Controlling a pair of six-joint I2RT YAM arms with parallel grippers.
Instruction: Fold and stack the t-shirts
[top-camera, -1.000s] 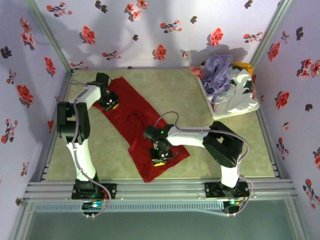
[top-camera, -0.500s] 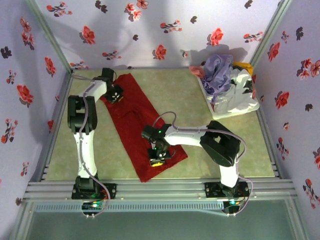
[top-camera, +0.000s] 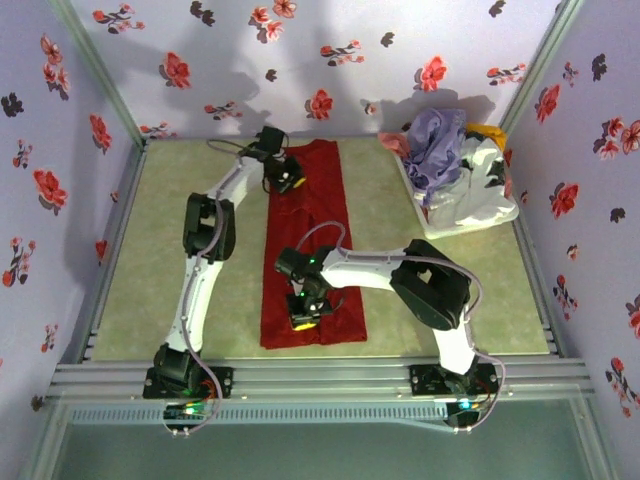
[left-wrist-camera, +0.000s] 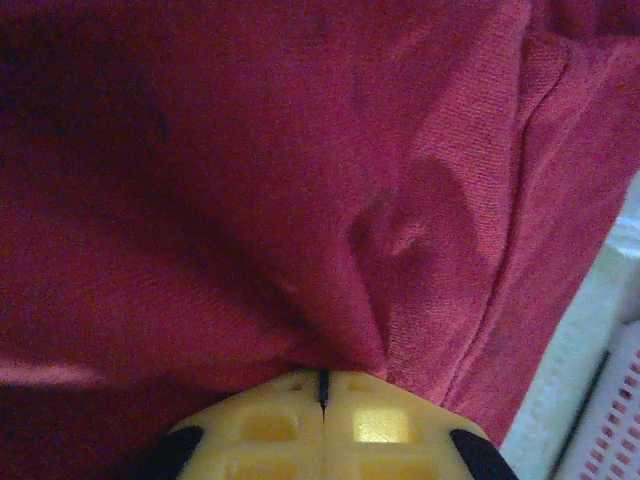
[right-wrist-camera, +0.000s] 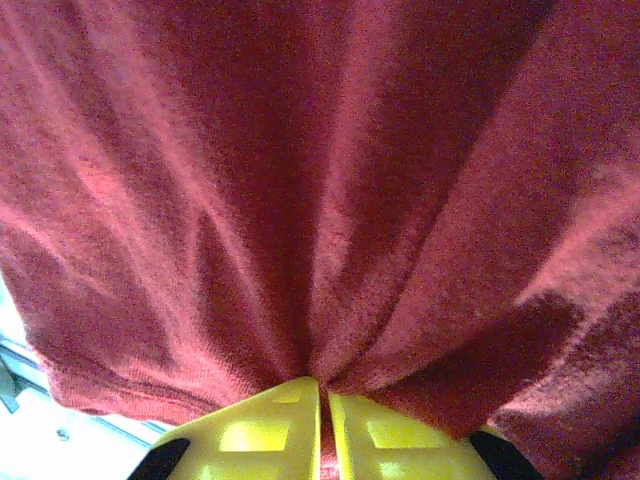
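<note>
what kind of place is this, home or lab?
Probably a staged robot test cell, not a home: floral-papered walls boxing in a table, the left arm and right arm bolted to an aluminium rail, plus a red t-shirt and a white basket of laundry.

No readable text, labels, brands, numbers or signs. Deep red cloth t-shirt (top-camera: 320, 190): plain, no print. Lavender wall panels (top-camera: 450, 30): flower pattern, no lettering.
</note>
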